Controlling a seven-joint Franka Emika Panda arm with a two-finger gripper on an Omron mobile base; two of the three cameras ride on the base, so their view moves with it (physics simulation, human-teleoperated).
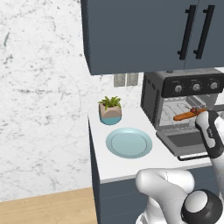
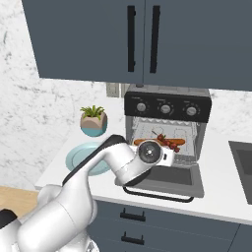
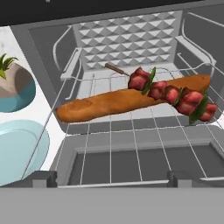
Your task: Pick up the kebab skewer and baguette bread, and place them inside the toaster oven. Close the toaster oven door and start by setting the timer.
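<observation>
On the white kitchen surface (image 1: 131, 164), the slim orange-brown baguette bread (image 3: 127, 101) and red-chunked kebab skewer (image 3: 170, 92) lie on the rack inside the boxy dark grey toaster oven (image 2: 167, 130). Jaws wide, empty. Next: lift the dropped glass-windowed toaster oven door (image 2: 165, 179) shut.

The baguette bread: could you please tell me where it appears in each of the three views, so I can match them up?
Left base view: baguette bread at right, on the rack inside the toaster oven.
Right base view: centre, inside the oven, partly behind the robot's wrist.
Hand view: across the middle on the rack, under the kebab skewer.
Shared landmark: the light blue plate.
</observation>
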